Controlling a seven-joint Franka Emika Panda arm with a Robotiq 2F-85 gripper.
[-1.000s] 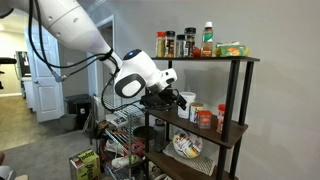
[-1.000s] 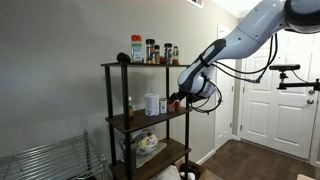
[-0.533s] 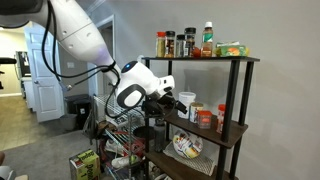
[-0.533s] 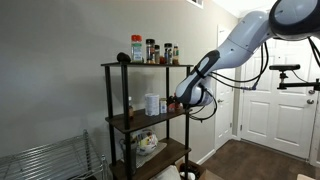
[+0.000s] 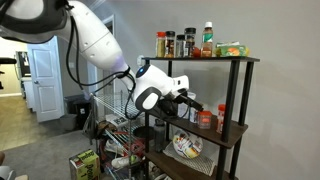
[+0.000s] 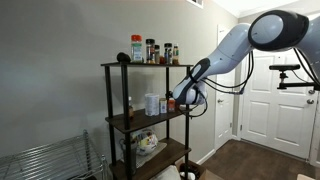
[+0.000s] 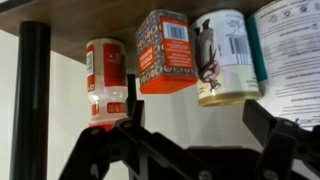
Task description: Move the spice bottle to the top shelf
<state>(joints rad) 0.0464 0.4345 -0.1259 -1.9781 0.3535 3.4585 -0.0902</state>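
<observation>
White rounded arm [image 5: 97, 42], black cable [image 5: 70, 62], black pincer [image 5: 190, 100].

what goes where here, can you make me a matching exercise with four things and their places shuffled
Things:
1. spice bottle
2. tall dark-lidded jars
3. patterned dish
4. chrome wire rack

Places:
a. on the top shelf
b. low down beside the shelving unit
c. on the middle board
d. on the bottom board

Pairs: 1-c, 2-a, 3-d, 4-b
</observation>
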